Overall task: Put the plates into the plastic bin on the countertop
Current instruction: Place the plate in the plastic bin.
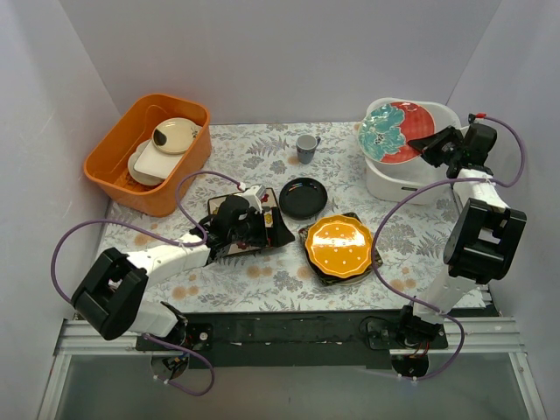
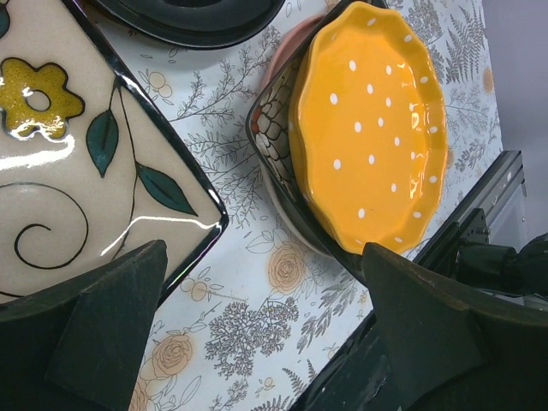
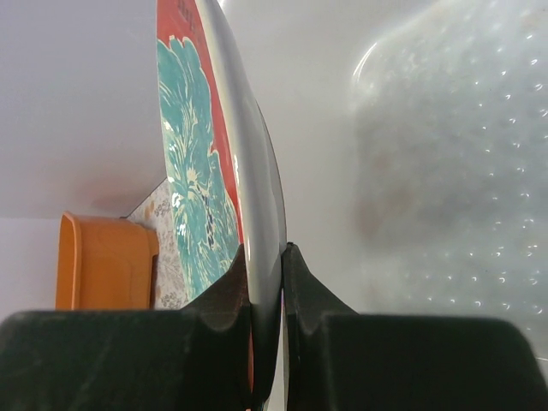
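My right gripper [image 1: 435,144] is shut on the rim of the round red-teal plate [image 1: 392,131], which tilts over the white plastic bin [image 1: 411,179]. In the right wrist view its fingers [image 3: 224,295] pinch the plate's [image 3: 199,180] edge, with the bin's wall [image 3: 454,171] behind. My left gripper [image 2: 265,342] hangs open over the countertop cloth [image 2: 231,282], between the cream square plate with flowers [image 2: 77,171] and the yellow scalloped plate [image 2: 368,128]. The yellow plate [image 1: 339,246] lies on a black square plate [image 2: 267,120]. A small black plate [image 1: 303,196] lies behind them.
An orange tub [image 1: 149,153] with cream dishes stands at the back left. A small grey-blue cup [image 1: 306,148] stands at the back middle. The black base rail [image 1: 289,332] runs along the near edge, close to the left gripper [image 1: 278,229].
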Controlling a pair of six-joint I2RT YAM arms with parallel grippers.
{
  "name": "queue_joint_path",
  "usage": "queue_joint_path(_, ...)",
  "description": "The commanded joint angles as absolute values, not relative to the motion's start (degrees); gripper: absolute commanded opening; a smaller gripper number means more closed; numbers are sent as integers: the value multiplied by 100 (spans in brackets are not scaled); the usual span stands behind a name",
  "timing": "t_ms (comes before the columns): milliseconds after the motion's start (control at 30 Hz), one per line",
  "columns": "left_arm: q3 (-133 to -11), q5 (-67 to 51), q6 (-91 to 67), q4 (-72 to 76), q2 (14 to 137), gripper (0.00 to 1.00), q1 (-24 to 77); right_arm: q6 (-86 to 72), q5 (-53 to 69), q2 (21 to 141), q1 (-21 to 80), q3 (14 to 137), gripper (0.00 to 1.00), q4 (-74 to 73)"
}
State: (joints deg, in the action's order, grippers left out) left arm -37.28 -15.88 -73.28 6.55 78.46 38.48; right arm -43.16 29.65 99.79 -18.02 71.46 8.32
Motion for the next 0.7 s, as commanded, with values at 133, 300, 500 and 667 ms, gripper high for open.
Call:
queue_joint_path(133,-3727,-1696,-7251,809,7691,98,3841,-4386,2707,9281,-1890,7453,1,1547)
queue_joint_path(300,-3621,-1635,-7295,800,7532,98,3841,-4587,2540,9114,-2021,7269,1,1766)
queue_joint_path(500,-3525,-1582,-7374,738,7409,98,3841,-4641,2461,9114,-2083,7190,1,1775)
queue_joint_path(667,-3472,-1547,-7400,668,7286,98,3841,-4676,2478,9123,-2153,7075,1,1846)
